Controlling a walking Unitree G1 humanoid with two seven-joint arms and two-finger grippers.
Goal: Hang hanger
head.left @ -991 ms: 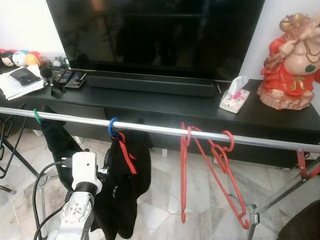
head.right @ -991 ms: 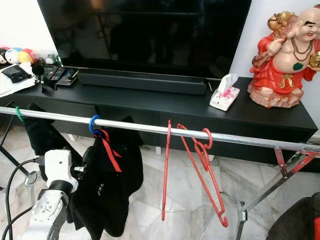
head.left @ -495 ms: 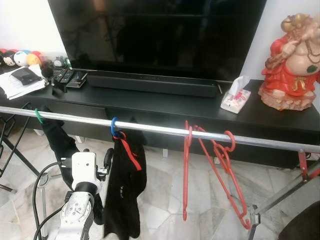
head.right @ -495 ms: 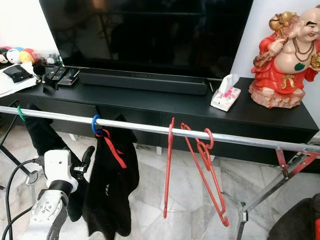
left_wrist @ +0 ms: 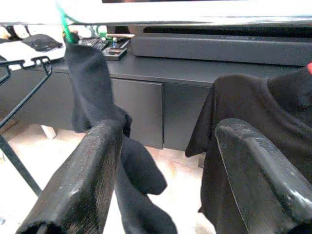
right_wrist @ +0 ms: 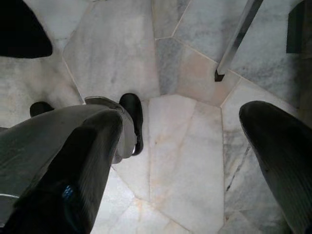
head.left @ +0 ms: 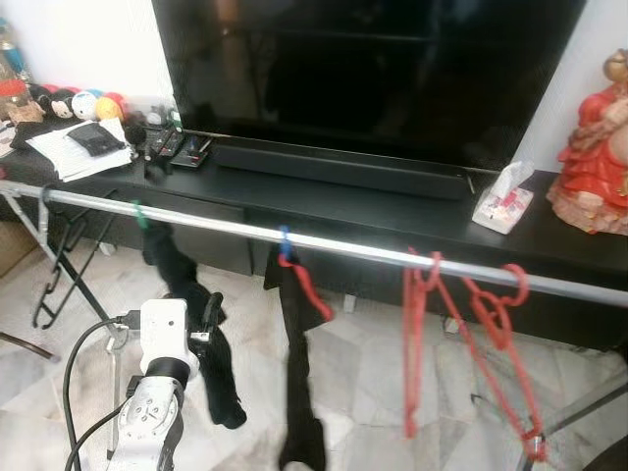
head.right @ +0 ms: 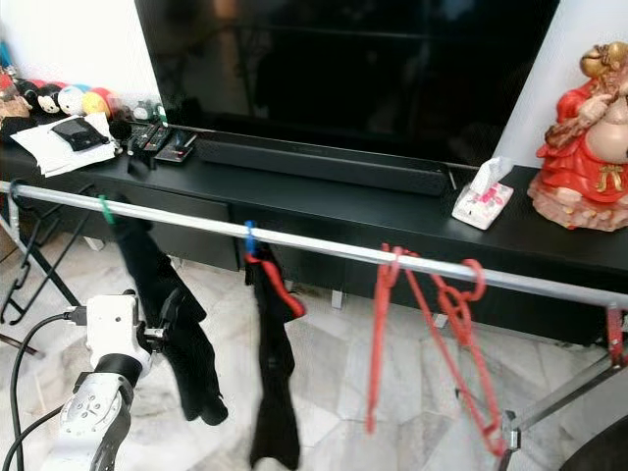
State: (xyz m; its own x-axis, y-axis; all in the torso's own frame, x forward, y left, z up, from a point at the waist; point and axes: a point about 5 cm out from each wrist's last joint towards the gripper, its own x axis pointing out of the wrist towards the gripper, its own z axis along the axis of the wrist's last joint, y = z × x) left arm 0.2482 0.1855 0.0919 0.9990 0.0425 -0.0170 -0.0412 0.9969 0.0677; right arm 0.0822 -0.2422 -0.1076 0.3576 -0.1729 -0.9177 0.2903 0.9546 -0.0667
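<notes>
**Hangers on the rail, both grippers empty**

Left eye view: red hangers (head.left: 471, 324) hang by their hooks on the metal rail (head.left: 216, 225), right of a blue-hooked hanger (head.left: 286, 247) carrying a black garment (head.left: 297, 383). Thin plastic, so likely light, stiff and a bit slippery; the shoulder or the neck below the hook looks best to grasp. The red ones seem tangled, which could snag.

Right eye view: the left gripper (head.right: 175, 319) sits low beside a second dark garment (head.right: 157, 314) on a green hook (head.right: 104, 210). Behind stand a TV console (head.right: 373, 211), tissue box (head.right: 479, 204) and red statue (head.right: 594, 147).

Left wrist view: fingers (left_wrist: 80, 190) spread, nothing gripped, garments ahead.

Right wrist view: the right gripper (right_wrist: 185, 161) hangs spread over marble floor (right_wrist: 180, 161).
</notes>
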